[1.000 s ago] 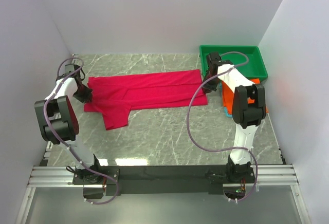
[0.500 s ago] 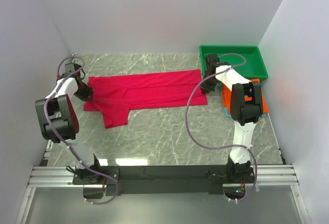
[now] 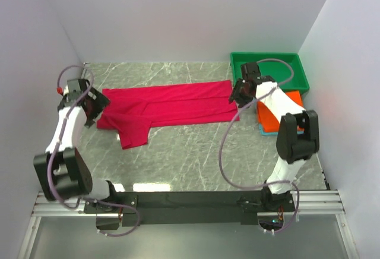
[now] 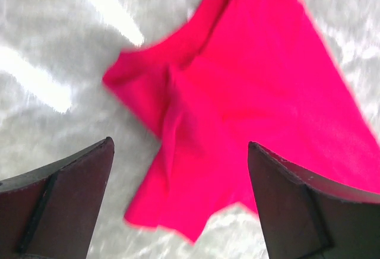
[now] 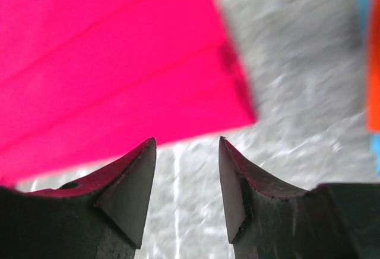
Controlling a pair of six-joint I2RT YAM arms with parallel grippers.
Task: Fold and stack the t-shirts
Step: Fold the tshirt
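The crimson-pink t-shirt (image 3: pixel 169 106) lies flat across the table as a long folded band, one sleeve (image 3: pixel 132 134) sticking out toward the near side. My left gripper (image 3: pixel 95 108) hovers open over the shirt's left end (image 4: pixel 249 92), its jaws (image 4: pixel 181 143) wide apart and empty. By the shirt's right end, my right gripper (image 3: pixel 237 97) is open with nothing between its fingers (image 5: pixel 186 140), just off the shirt's corner (image 5: pixel 107 63). A folded orange t-shirt (image 3: pixel 274 114) rests on a teal one (image 3: pixel 265 130) at the right.
A green tray (image 3: pixel 295 57) stands at the back right corner, behind the orange and teal stack (image 5: pixel 374 63). White walls close in the table on the left, back and right. Grey marble tabletop (image 3: pixel 196 158) stretches toward the near rail.
Both grippers have opened and let go of the crimson-pink shirt's ends. The left arm has lifted; the right arm has shifted slightly back and right.
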